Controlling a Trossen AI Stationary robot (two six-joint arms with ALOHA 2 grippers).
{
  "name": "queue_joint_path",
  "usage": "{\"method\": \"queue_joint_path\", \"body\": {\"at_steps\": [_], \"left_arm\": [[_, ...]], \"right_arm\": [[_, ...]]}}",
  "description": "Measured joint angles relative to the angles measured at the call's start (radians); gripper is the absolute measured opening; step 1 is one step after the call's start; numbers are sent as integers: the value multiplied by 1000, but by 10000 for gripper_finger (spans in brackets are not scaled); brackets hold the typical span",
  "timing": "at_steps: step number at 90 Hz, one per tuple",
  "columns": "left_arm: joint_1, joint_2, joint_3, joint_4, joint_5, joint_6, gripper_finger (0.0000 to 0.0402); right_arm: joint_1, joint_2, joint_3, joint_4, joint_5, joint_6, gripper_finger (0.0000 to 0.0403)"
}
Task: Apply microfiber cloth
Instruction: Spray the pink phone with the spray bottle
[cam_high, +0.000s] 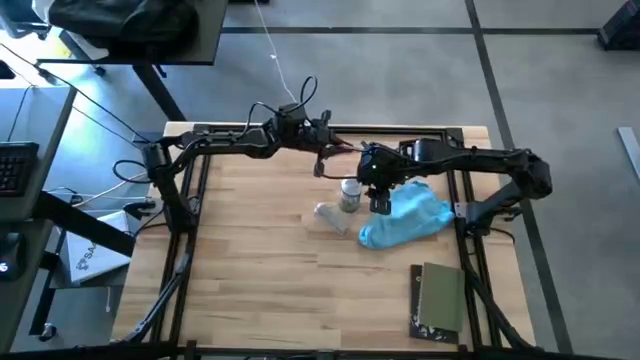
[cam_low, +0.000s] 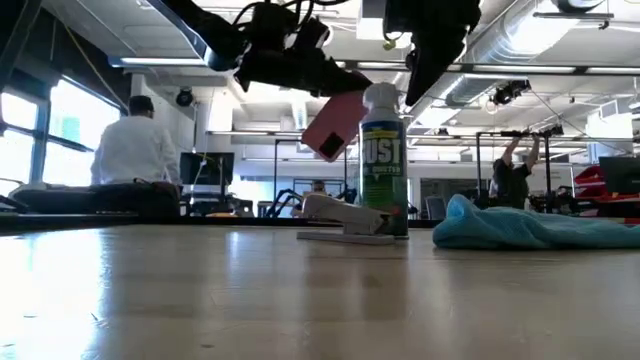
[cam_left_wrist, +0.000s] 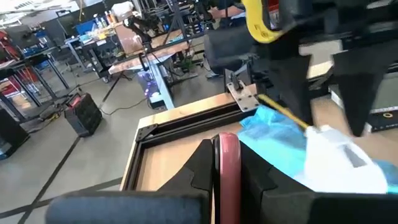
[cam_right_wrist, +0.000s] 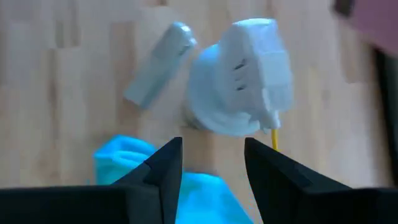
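Note:
The light-blue microfiber cloth lies crumpled on the wooden table, right of centre, also seen in the low view. Just left of the cloth, a small bottle with a white spray cap and green label stands upright. My right gripper hangs open above the cloth's far-left part and the bottle, fingers pointing down and touching nothing. My left gripper is at the far middle of the table. It is shut on a flat pink thing. My left gripper pinches the flat pink thing between its two fingers; its thin edge shows upright between them. The pink thing is lifted clear of the table and sits tilted, sticking out below the fingers beside the bottle's cap.
A pale grey oblong thing lies on the table left of the bottle. A dark olive-green book lies flat at the near right. A black frame runs round the tabletop. People show in the room behind.

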Motion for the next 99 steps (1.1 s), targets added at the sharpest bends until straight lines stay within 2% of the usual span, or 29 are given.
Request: {"method": "queue_joint_path", "body": {"at_steps": [15,27,49,67,79,99], "left_arm": [[0,0,0,0,0,9,10],[1,0,0,0,0,9,10],[10,-14,0,-17,-8,17,10],[26,-58,2,-53,-56,43,10],[31,-63,2,-31,-51,43,10],[30,-64,2,110,-45,66,10]], "right_arm": [[-2,0,0,33,121,-113,142],[-13,0,0,88,145,-209,142],[-27,-1,-34,186,92,-318,142],[-27,-19,-36,150,85,-320,142],[-29,-80,-36,135,76,-316,142],[-66,-211,-42,168,19,-256,142]]}}
